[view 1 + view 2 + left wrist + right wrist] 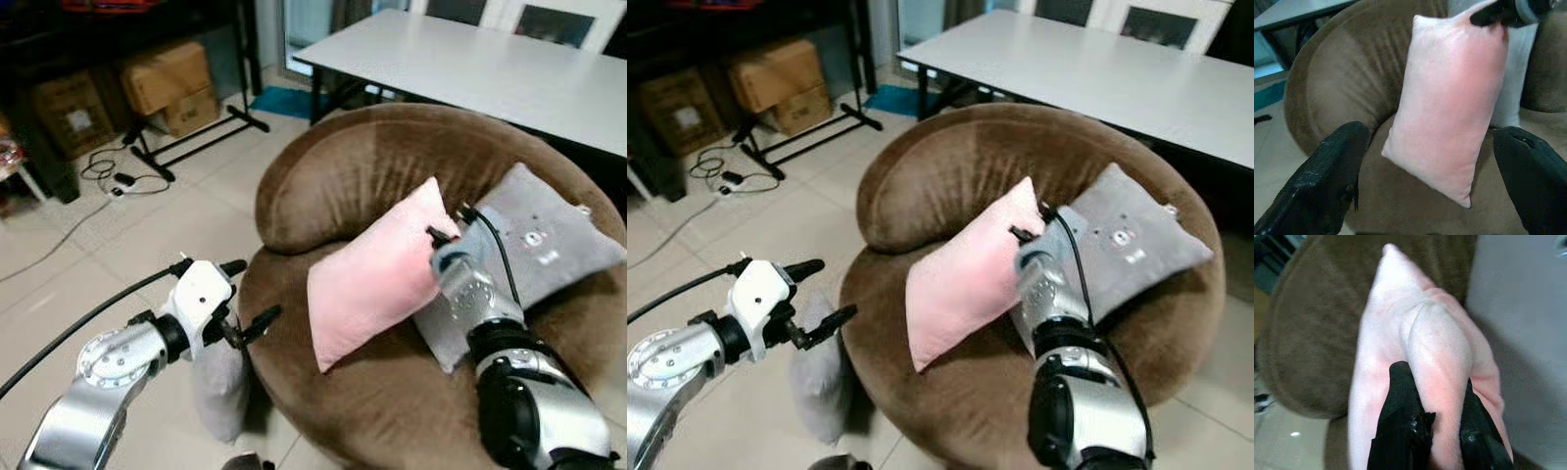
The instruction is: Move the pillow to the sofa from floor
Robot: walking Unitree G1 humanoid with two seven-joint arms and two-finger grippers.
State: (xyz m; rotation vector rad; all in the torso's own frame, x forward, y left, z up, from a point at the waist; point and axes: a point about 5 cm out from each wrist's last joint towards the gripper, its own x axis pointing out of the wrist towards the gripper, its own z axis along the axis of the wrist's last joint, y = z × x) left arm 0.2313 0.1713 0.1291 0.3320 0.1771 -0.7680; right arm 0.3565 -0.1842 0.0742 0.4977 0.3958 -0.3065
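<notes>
Pillow placement is nearly done: the pink pillow [377, 274] stands on the seat of the round brown sofa [323, 166], pinched at its upper right corner by the right end effector [443, 235]. The right wrist view shows both black fingers [1400, 426] closed on a fold of pink fabric, so the pillow lies directly ahead of that end effector and is held by it. Its long axis runs diagonally, from the gripped corner near the back cushion down toward the sofa's front left edge, where the lower corner rests on the seat. It is tilted, not flat, and leans toward a grey pillow [549, 235] lying just behind it against the right side of the backrest.

My judgement is that the coming move is a shift of the held pillow to the right, and the pillow may tip toward the front edge once it is let go. The left end effector [240, 294] hangs off the sofa's front left edge with its fingers spread wide and holding nothing. Below it, on the tiled floor [147, 235], stands what looks like another grey cushion [220, 387], though it is partly hidden.
</notes>
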